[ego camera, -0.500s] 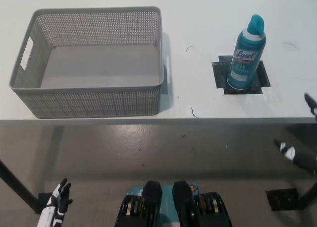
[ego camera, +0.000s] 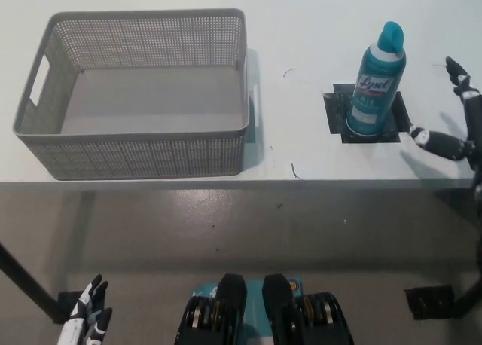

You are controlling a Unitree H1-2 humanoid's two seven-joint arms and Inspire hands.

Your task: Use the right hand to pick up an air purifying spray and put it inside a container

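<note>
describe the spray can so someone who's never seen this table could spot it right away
On the white table, look right of the grey basket to a dark square mat. The spray can stands upright on it, teal with a curved teal cap, the only colourful thing there.

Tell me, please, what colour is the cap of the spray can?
The spray can has a teal cap, a little lighter than its body; the head view shows it best.

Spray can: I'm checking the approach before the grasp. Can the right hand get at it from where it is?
Probably yes. The right hand is open just right of the can, with only bare table between them.
</note>
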